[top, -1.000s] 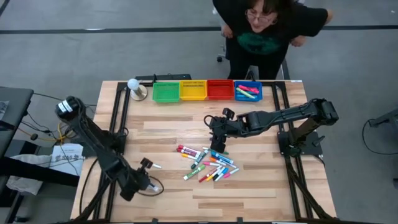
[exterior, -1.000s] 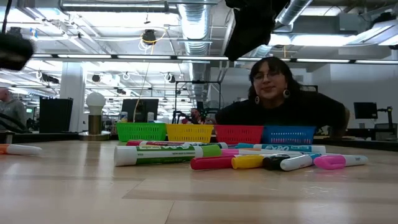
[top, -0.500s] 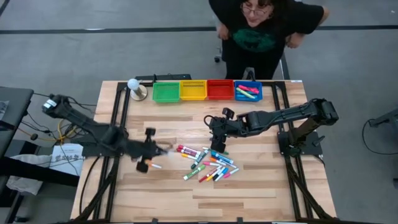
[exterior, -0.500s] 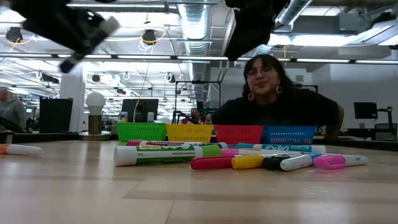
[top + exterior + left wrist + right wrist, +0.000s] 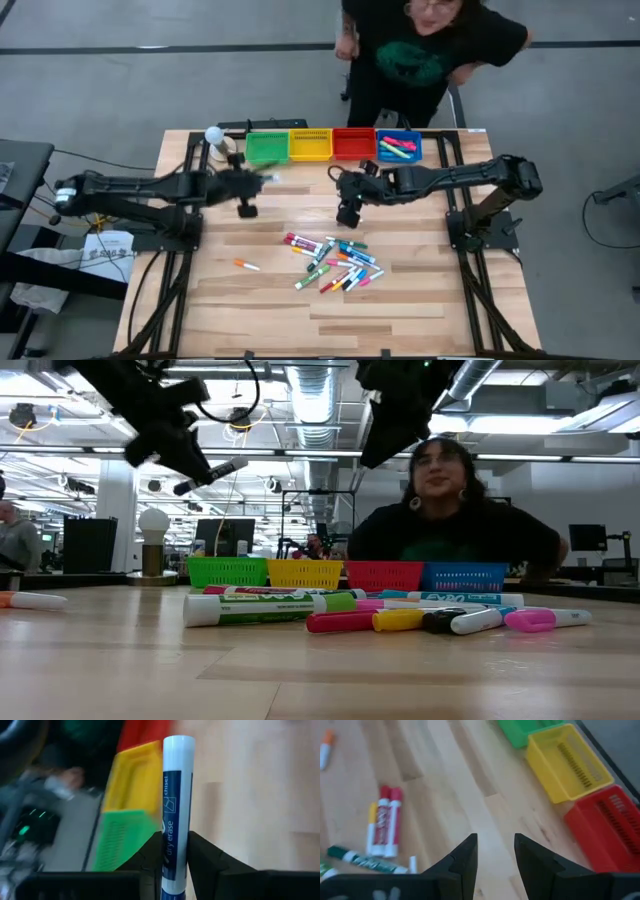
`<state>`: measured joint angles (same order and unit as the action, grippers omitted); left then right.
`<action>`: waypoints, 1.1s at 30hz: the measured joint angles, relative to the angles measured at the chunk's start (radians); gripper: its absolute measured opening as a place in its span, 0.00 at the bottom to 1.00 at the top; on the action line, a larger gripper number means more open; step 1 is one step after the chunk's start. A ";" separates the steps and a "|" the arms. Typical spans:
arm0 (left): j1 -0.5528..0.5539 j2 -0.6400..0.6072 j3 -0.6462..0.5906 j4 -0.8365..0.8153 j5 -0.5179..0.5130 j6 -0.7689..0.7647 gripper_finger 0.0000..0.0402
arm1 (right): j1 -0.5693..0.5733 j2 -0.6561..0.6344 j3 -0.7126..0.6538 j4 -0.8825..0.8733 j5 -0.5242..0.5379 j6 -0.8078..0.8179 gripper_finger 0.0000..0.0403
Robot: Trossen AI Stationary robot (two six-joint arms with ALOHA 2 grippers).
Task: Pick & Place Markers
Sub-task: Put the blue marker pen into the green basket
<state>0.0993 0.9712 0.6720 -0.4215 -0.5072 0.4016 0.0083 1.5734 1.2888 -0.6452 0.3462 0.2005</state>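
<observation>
Your left gripper [image 5: 175, 855] has swung up to the green bin [image 5: 266, 148], upper centre, pinching a marker [image 5: 175, 815]; expect a drop next. Your right gripper [image 5: 495, 852], fingers spread and empty, is hovering near the pile [image 5: 335, 263].

Four bins [image 5: 333, 145] are sitting in a row along the table's [image 5: 400, 310] twelve o'clock edge, with a lamp [image 5: 216, 140] standing just beside them at their nine o'clock end. A heap of markers [image 5: 335, 263] is lying near the table's middle, at six o'clock from the bins and well apart from them. One stray marker [image 5: 246, 265] is lying alone at nine o'clock from the heap. A person [image 5: 425, 50] is standing beyond the twelve o'clock edge.
</observation>
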 joint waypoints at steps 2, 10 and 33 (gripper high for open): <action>0.093 0.005 0.000 0.039 0.026 0.051 0.16 | -0.026 0.000 0.000 0.003 0.000 0.000 0.29; 0.357 0.102 0.000 0.208 0.092 0.332 0.17 | -0.118 0.000 0.000 0.017 -0.003 0.001 0.29; 0.529 0.391 0.000 0.403 0.159 0.387 0.21 | -0.168 0.000 0.000 0.048 -0.008 0.001 0.29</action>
<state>0.6282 1.3617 0.6720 -0.0184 -0.3477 0.7891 -0.1596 1.5734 1.2888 -0.5968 0.3386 0.2011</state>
